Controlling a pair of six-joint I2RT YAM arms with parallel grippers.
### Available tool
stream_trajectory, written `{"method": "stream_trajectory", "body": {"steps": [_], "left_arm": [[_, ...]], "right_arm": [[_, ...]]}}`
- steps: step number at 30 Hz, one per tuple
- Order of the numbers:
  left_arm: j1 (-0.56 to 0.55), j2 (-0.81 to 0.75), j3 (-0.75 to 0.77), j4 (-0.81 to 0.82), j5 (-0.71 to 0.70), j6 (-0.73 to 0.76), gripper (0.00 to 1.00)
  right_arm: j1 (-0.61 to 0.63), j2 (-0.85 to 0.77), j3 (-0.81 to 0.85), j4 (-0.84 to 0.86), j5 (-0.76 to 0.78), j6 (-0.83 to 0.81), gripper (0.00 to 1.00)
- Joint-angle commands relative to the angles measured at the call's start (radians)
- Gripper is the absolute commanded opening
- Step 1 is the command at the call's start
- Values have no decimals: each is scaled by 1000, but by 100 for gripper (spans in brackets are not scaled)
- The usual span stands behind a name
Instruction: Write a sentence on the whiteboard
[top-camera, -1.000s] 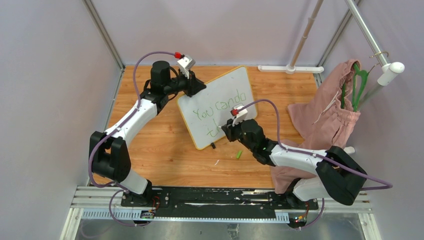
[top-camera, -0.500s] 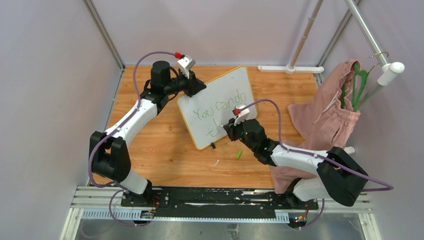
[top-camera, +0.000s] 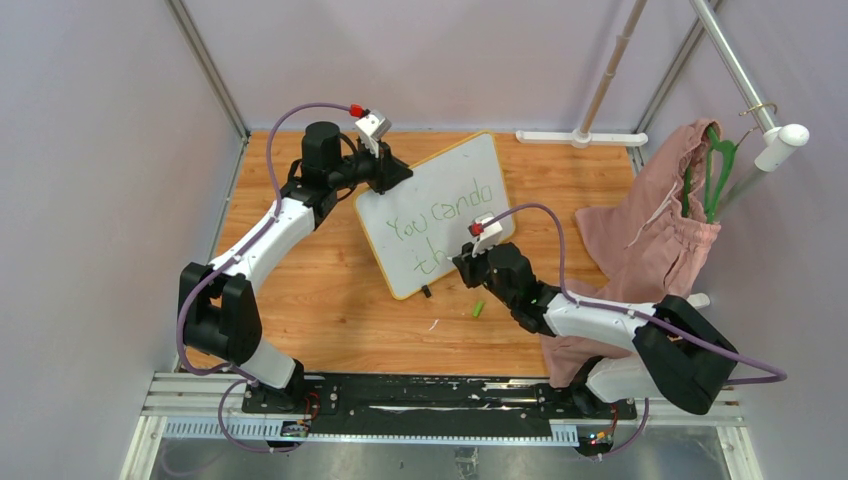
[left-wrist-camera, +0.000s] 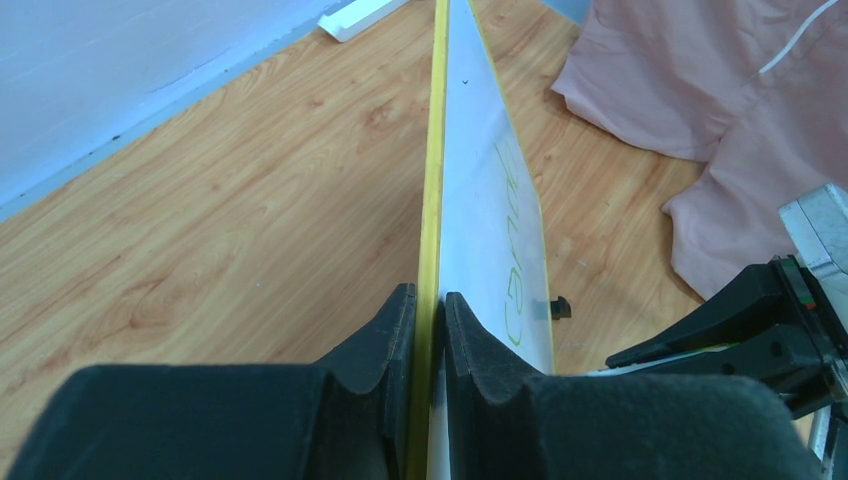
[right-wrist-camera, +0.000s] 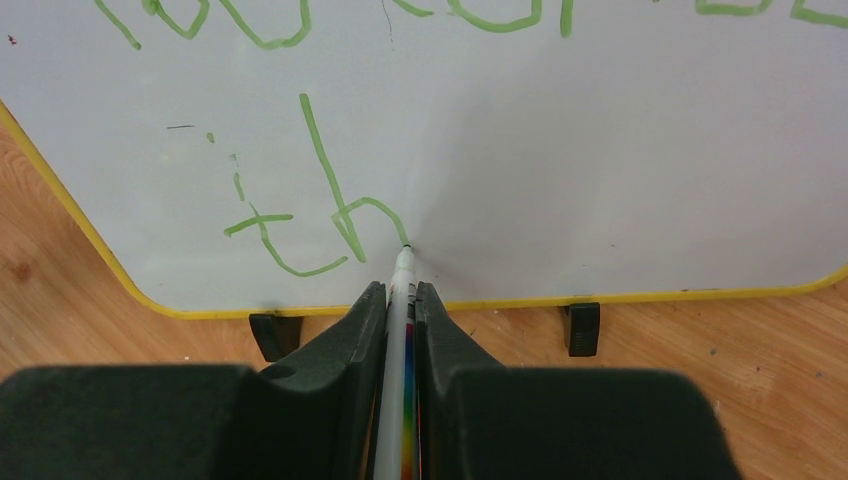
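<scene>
The whiteboard stands tilted on the wooden table, propped on two black feet. My left gripper is shut on its yellow rim at the upper left corner, one pad on each face. The sentence is in green: "You can do" on top and "th" below. My right gripper is shut on a white marker with a rainbow stripe. Its tip touches the board at the end of the "h", just above the bottom rim. In the top view the right gripper sits at the board's lower right.
A green marker cap lies on the table in front of the board. A pink garment with a green hanger hangs from a rail at the right. A white stand base lies at the back. Grey walls close in the sides.
My right gripper has slid a little to the right along the lower line with the marker, drawing the arch of the "h". The left gripper and the board have stayed put.
</scene>
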Motion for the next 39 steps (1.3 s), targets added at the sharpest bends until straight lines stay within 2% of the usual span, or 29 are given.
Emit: {"method": "stream_trajectory", "body": {"steps": [1, 14, 39], "left_arm": [[-42, 26, -37, -73, 31, 5, 5], [-46, 28, -36, -72, 32, 4, 5], [-50, 24, -41, -73, 29, 7, 3]], "right_arm": [[-14, -22, -21, -19, 25, 3, 0], [-16, -124, 8, -73, 54, -18, 0], [-40, -37, 71, -17, 21, -23, 0]]}}
